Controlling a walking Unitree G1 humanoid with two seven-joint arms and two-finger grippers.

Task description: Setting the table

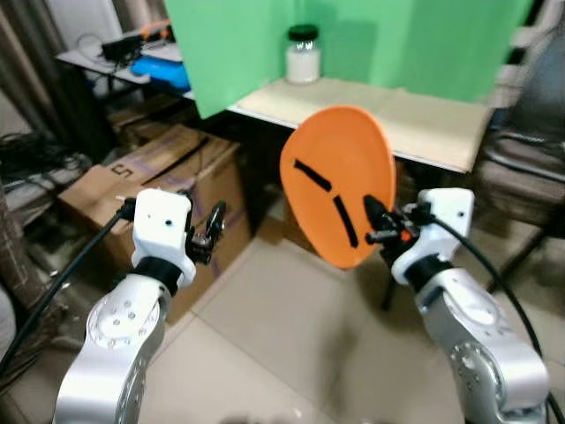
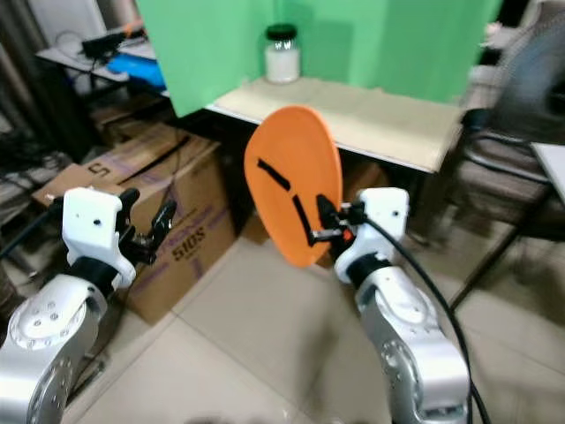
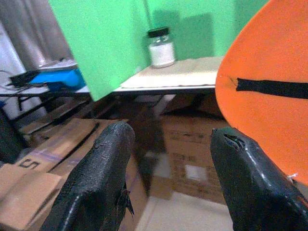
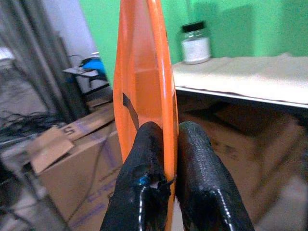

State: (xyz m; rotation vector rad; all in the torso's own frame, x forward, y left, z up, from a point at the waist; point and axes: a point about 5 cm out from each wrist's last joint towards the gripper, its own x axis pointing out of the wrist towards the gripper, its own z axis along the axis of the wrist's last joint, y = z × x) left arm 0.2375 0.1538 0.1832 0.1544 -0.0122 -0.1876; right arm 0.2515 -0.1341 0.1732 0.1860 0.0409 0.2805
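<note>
Right gripper clamps the orange plate upright by its rim, at 6 o'clock from the table. Left gripper is spread, empty, at 9 o'clock from plate.

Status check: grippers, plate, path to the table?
Right gripper shut on orange plate, held on edge. Left gripper open, holding nothing. Table ahead, jar at its far corner; cardboard box on the floor to the left.

Cardboard boxes sit beside a green backdrop.
</note>
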